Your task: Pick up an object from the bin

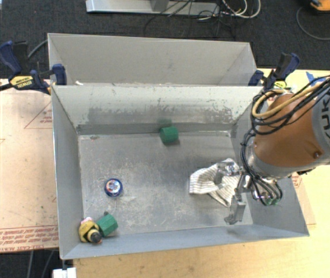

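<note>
My gripper [235, 212] reaches down at the right front of the bin, its fingers at the upper right and lower right of a crumpled white cloth with grey stripes [211, 182]. A finger [237, 202] touches or overlaps the cloth's right edge; the cloth's right part sits between the fingers. A green cube [169, 134] lies against the back wall, well away from the gripper.
A small round blue-and-white cap [113, 187] lies on the left floor. In the front left corner sit a yellow-and-black toy and a green block. The arm's orange cover and cables hang over the bin's right wall.
</note>
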You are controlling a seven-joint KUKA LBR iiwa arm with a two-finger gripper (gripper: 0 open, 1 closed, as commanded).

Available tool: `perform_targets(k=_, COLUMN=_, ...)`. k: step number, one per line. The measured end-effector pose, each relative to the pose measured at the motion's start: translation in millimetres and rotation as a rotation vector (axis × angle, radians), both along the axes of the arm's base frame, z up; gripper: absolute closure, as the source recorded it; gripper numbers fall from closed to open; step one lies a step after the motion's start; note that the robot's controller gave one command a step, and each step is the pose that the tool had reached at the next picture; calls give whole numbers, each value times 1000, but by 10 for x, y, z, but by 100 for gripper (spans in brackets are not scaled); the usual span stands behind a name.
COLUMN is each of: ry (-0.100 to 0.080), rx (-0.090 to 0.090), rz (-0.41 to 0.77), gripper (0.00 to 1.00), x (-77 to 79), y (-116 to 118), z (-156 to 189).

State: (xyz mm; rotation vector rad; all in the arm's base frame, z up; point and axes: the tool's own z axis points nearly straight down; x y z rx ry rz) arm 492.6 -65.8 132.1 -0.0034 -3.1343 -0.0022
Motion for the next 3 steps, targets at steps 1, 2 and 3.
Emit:
perform_targets(k=1, ry=-8, rx=-1, rz=3, gripper=0, x=21, y=4, z=40)
perform_targets(k=2, ry=-2, rx=2, rz=181, gripper=0, x=590, y=-89, z=-628)
perform_targets(k=3, ry=-10, rx=1, rz=191, gripper=0, x=575, y=-122, z=-621)
